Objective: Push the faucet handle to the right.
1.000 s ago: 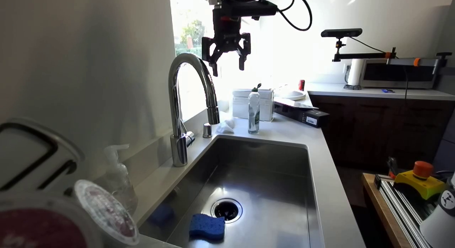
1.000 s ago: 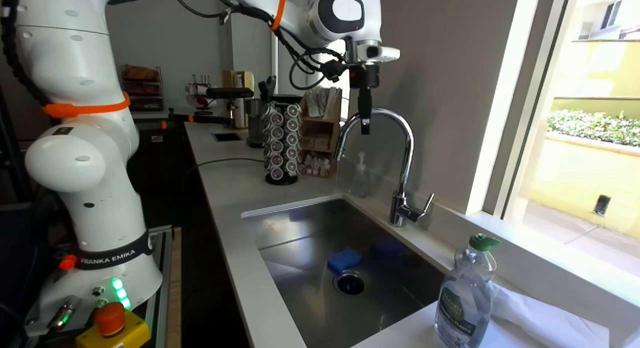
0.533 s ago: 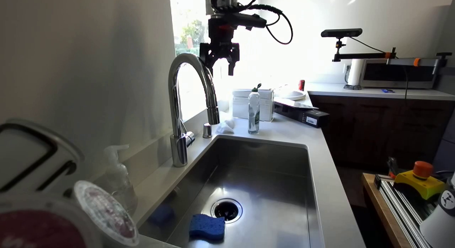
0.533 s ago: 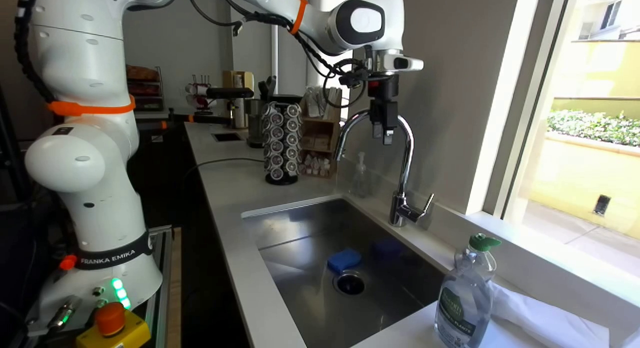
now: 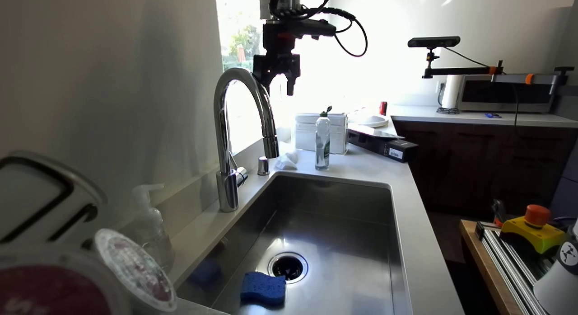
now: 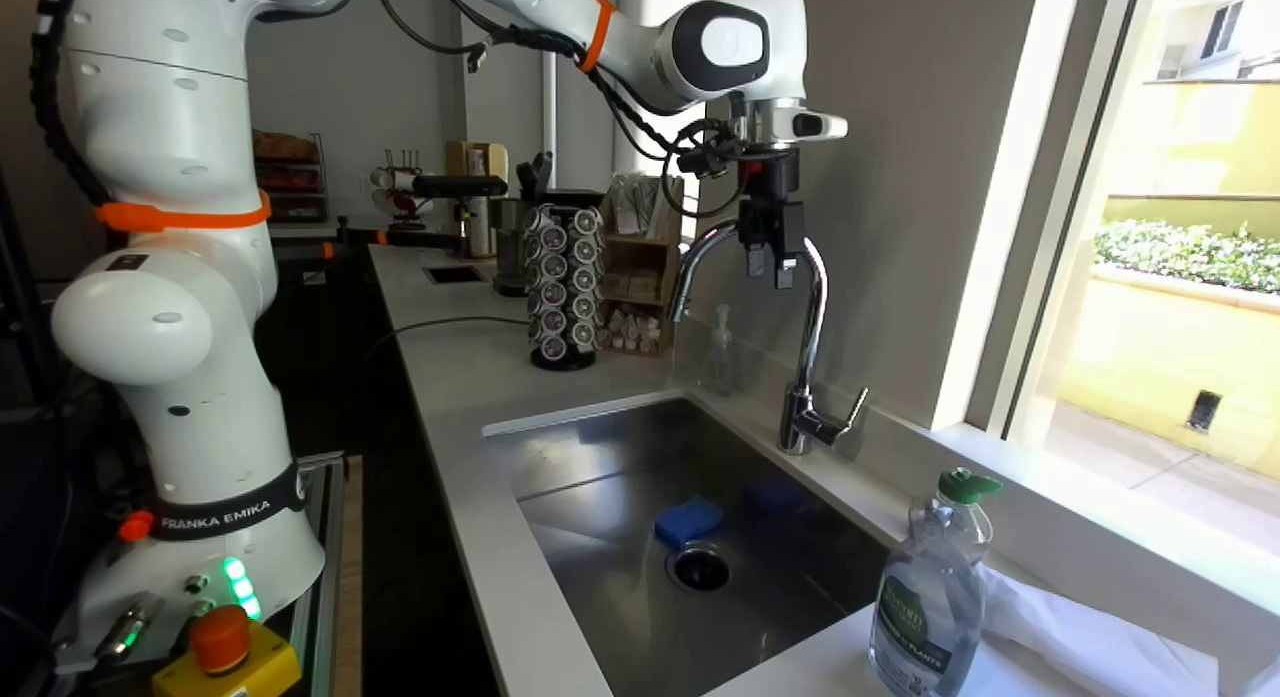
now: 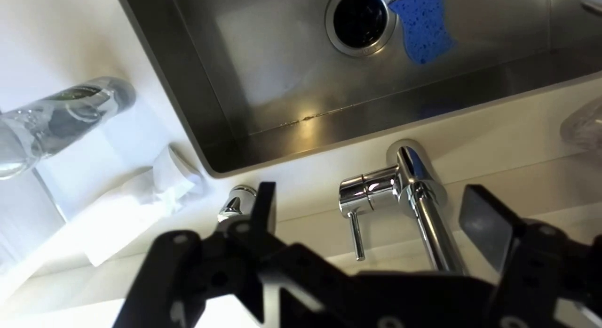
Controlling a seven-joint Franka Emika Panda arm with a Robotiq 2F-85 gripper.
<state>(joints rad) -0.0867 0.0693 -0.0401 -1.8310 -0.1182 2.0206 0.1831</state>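
1. White robot arm (image 6: 175, 337): its base stands across the sink (image 5: 347, 247) from the tall chrome gooseneck faucet (image 5: 221, 129); its upper links extend over toward the faucet.
2. Sink: a rectangular steel basin in a pale counter (image 5: 426, 270), directly in front of the faucet.
3. Faucet: upright on the counter at the basin's long edge, its arched spout bending toward the basin.
4. Black gripper (image 7: 371, 210): pointing down beside the top of the faucet's arch, jaws parted wide. Whether it touches the spout, I cannot tell.
5. Clear dish soap bottle (image 6: 930, 587), green cap: upright on the counter, to one side of the faucet.
6. Pump bottle (image 5: 151, 231): on the faucet's opposite side.
7. Blue sponge (image 5: 263, 288): on the basin floor in front of the faucet, at the drain (image 5: 289, 266).
8. Faucet handle (image 7: 356, 236): a short chrome lever, tilted upward, on the faucet's body toward the dish soap bottle; it sits lower than the gripper and apart from it.
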